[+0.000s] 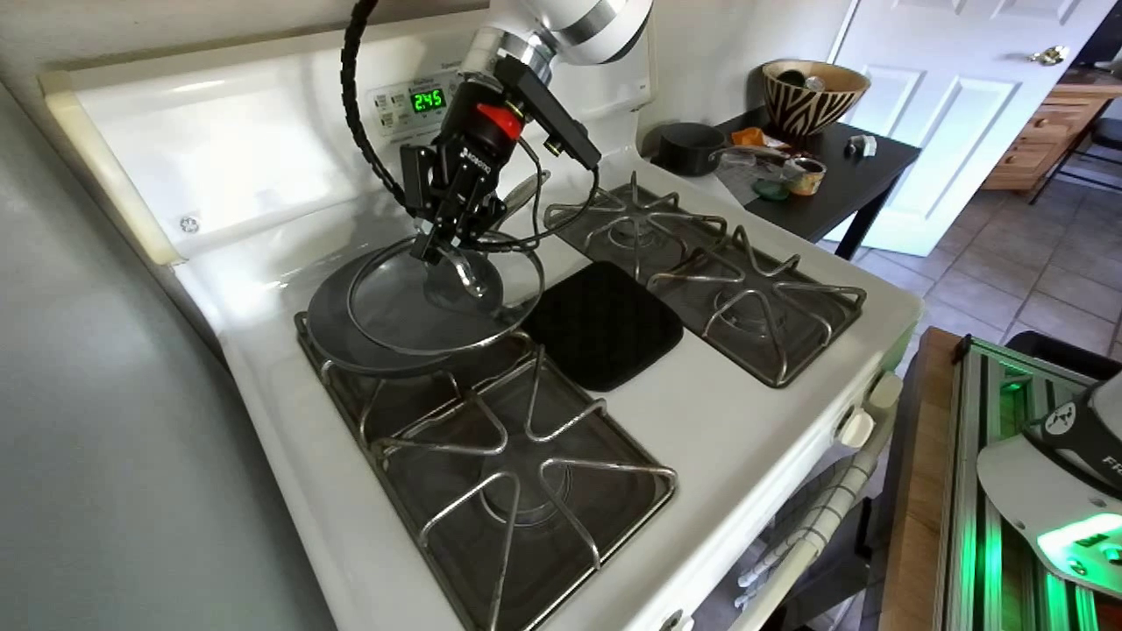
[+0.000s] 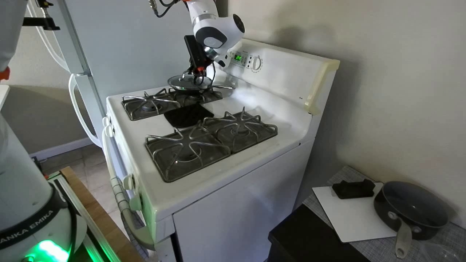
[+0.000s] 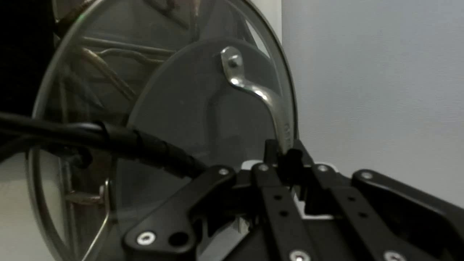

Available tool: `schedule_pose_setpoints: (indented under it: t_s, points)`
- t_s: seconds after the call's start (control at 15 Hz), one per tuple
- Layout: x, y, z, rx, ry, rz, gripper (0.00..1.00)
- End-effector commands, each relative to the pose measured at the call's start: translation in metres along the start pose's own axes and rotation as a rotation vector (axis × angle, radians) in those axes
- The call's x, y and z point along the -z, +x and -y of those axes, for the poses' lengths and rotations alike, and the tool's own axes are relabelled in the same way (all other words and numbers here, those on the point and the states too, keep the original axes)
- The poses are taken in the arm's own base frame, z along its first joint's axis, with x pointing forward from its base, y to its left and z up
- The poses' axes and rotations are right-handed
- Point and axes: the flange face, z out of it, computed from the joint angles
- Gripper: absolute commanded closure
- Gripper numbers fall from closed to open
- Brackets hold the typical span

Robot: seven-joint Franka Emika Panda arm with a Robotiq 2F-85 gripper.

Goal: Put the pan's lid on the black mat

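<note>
While the hand (image 3: 286, 150) clasps its metal handle (image 3: 261, 94), glass lid (image 1: 416, 307) just beneath, over the pan (image 1: 329, 302)

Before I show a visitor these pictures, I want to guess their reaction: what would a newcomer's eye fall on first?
Likely the clear glass lid, held over part of the dark-grey pan towards the back of the white stovetop, its metal handle clamped in the black gripper. Next comes the black mat, a stark dark patch between the two pairs of burners. Then the green clock digits, glowing on the back panel.
</note>
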Motion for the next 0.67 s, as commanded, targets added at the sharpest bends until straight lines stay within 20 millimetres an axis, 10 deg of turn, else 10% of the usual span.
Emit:
schedule_pose_setpoints:
  t_s: [0.0, 0.6]
  points:
    - [0.011, -0.018, 0.003, 0.028, 0.009, 0.017, 0.99]
    - [0.030, -0.044, 0.000, 0.089, 0.033, 0.007, 0.99]
